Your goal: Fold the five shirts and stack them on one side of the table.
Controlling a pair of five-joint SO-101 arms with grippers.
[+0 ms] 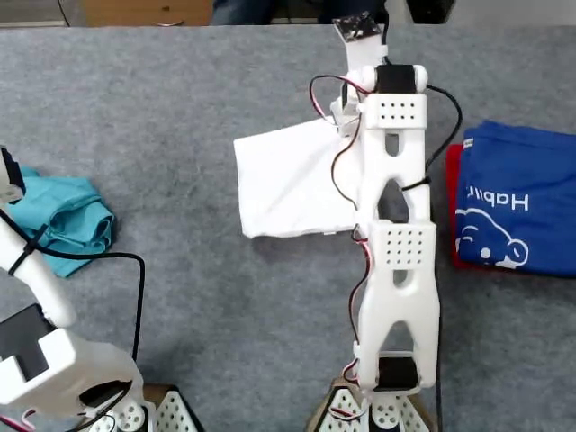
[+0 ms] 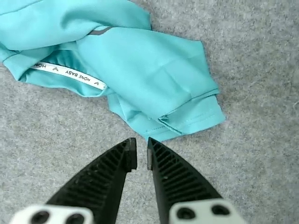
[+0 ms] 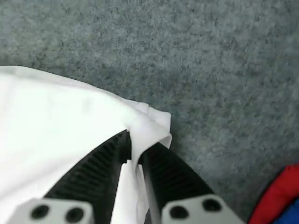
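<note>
A white shirt (image 1: 288, 180) lies partly folded at the table's middle. My right gripper (image 3: 133, 147) is shut on the white shirt's (image 3: 65, 126) far corner, and its arm (image 1: 396, 225) stretches over the cloth's right side. A crumpled teal shirt (image 1: 63, 216) lies at the left edge. My left gripper (image 2: 141, 151) hovers just off the teal shirt's (image 2: 131, 65) sleeve hem with its jaws nearly together and nothing between them. A folded blue shirt (image 1: 517, 198) rests on a red one (image 1: 454, 207) at the right edge.
Grey carpet-like cloth (image 1: 180, 306) covers the table. The left arm's base (image 1: 63, 369) and a black cable (image 1: 135, 288) sit at the front left. Bare surface lies between the white shirt and the teal one.
</note>
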